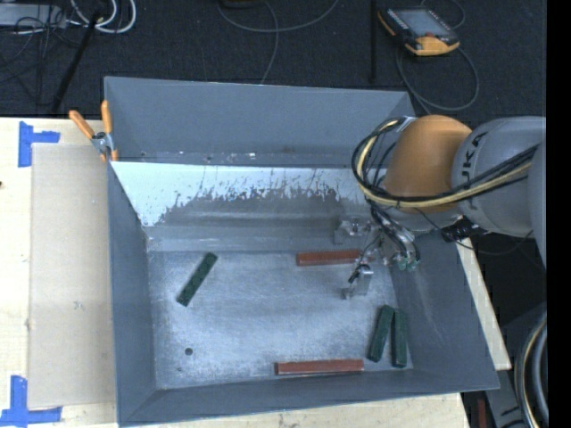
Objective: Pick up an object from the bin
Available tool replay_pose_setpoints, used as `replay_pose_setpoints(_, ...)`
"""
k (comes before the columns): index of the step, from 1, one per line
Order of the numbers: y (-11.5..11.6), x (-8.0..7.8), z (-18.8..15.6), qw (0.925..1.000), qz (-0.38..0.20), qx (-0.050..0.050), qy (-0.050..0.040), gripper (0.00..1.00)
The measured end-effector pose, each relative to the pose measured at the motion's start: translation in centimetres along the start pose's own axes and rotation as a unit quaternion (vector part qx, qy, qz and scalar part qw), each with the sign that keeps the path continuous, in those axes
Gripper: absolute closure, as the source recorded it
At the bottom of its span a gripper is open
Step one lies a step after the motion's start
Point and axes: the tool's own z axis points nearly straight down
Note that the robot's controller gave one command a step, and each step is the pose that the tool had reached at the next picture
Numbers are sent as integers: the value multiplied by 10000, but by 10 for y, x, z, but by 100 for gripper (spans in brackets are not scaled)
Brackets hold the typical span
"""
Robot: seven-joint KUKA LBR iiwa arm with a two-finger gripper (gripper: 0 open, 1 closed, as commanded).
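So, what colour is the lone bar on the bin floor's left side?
The bar is dark green, clearest in the camera view.

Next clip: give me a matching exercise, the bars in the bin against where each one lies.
Things:
A lone green bar
B paired green bars
C brown bar beside the claw (claw)
D other brown bar

Places:
1 along the view's bottom wall
2 left of floor
3 lower right of floor
4 mid-floor, towards the back wall

Pairs: A-2; B-3; C-4; D-1.
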Motion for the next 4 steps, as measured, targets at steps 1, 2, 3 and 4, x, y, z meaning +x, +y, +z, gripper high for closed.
replay_pose_setpoints(1,0,0,0,10000,5,2,-16,0)
replay_pose_setpoints(2,0,-1,-1,10000,10,3,-30,100)
replay_pose_setpoints(3,-1,-1,-4,10000,16,2,-24,100)
replay_pose_setpoints(4,-1,-4,-88,10000,21,9,-67,100)
